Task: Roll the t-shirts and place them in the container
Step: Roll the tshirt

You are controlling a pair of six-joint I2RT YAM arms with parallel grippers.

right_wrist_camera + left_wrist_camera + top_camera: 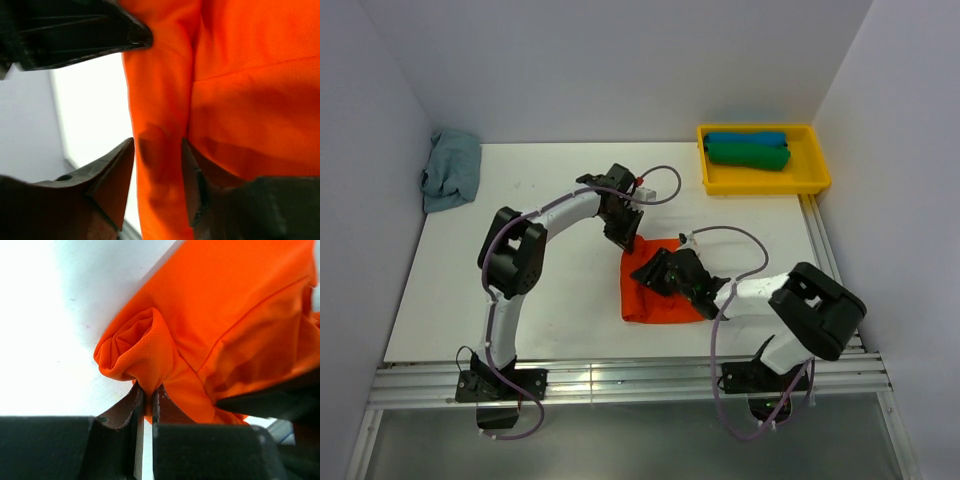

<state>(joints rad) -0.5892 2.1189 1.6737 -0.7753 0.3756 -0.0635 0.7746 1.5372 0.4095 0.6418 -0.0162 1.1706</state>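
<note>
Orange t-shirt (660, 290) is pinched tight at its rolled edge by left tool (149, 390), right tool (157, 145) half-open astride a fold.

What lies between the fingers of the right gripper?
A fold of the orange t-shirt runs between the fingers of the right gripper; the right wrist view shows it.

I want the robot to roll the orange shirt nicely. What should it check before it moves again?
1. Grip of left gripper on shirt: ok, shut on a fold.
2. Grip of right gripper: not ok, jaws apart around a fold.
3. Roll begun: ok, a small curl sits by the left gripper.
4. Shirt smooth: not ok, creased near both grippers.
5. Room in the tray: ok, blue roll and green roll fill only its far side.
</note>
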